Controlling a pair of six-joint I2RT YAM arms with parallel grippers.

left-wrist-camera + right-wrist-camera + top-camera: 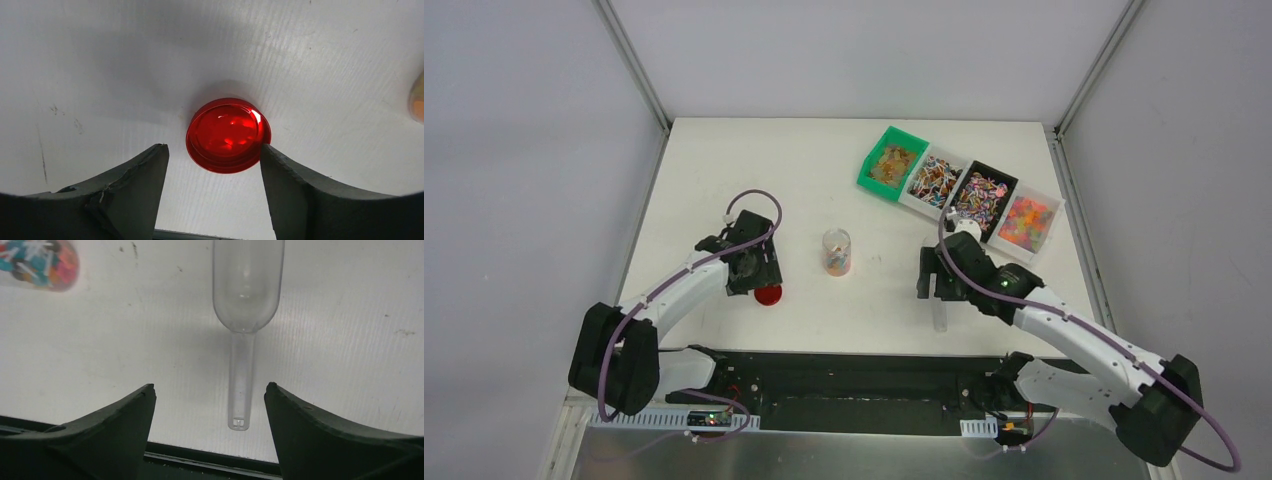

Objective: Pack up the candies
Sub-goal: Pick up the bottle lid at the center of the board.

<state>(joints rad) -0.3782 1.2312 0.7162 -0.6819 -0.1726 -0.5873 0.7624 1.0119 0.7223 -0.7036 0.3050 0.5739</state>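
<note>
The candies lie in four bins at the back right: amber-brown in a green bin, multicolour in a white bin and a black bin, orange and pink in a clear bin. A clear jar at mid-table holds some candies; it also shows in the right wrist view. My left gripper is open over the red lid, the right fingertip at its rim. My right gripper is open and empty above the clear scoop, whose handle lies between the fingers.
The red lid lies flat on the white table left of the jar. The scoop lies near the table's front edge. A black rail runs along that edge. White walls enclose the table on three sides.
</note>
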